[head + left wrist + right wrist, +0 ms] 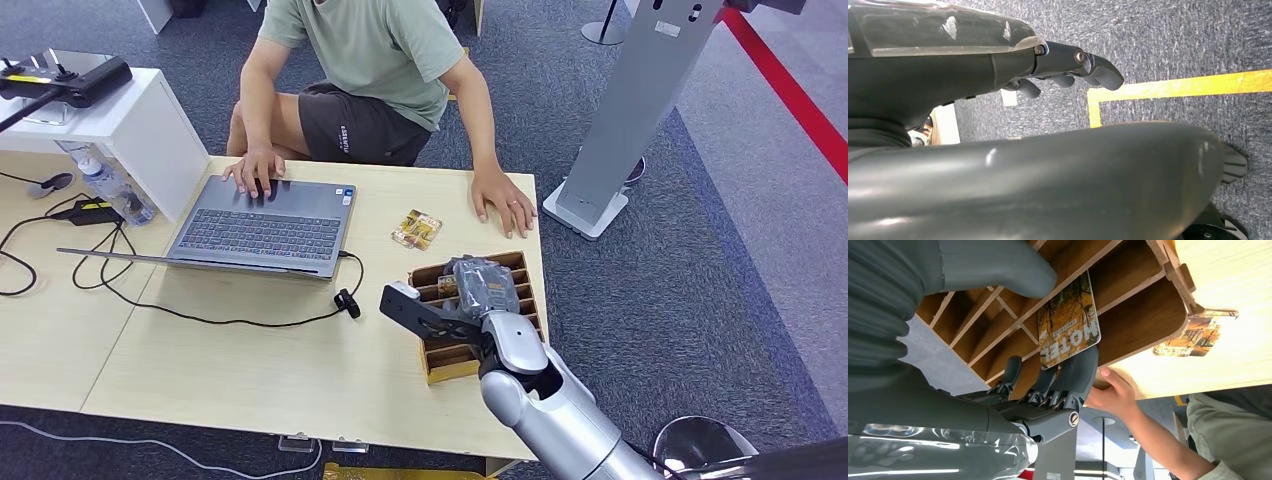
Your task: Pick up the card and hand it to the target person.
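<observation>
Wooden rack: sitting at the table's right end, near the front edge, its slots divided by thin wooden walls; most of the slots that are showing are holding nothing.

Card: standing in one slot of the rack, leaning on a divider, autumn trees and the word "HOTEL" printed on its face.

Right hand: hovering low over the rack, reaching down into it. Its dark fingers are curling up against the card's lower edge while the thick grey thumb is lying across the dividers above; whether it is actually pinching the card, I cannot tell.

Left hand: hanging over grey carpet with a yellow line, fingers loosely curled and apart, holding nothing.

Loose cards: a small stack lying flat on the table, between the laptop and the rack.

Person: sitting at the far side of the table, one hand resting on the laptop, the other hand lying flat near the table's right corner, close to the rack.
</observation>
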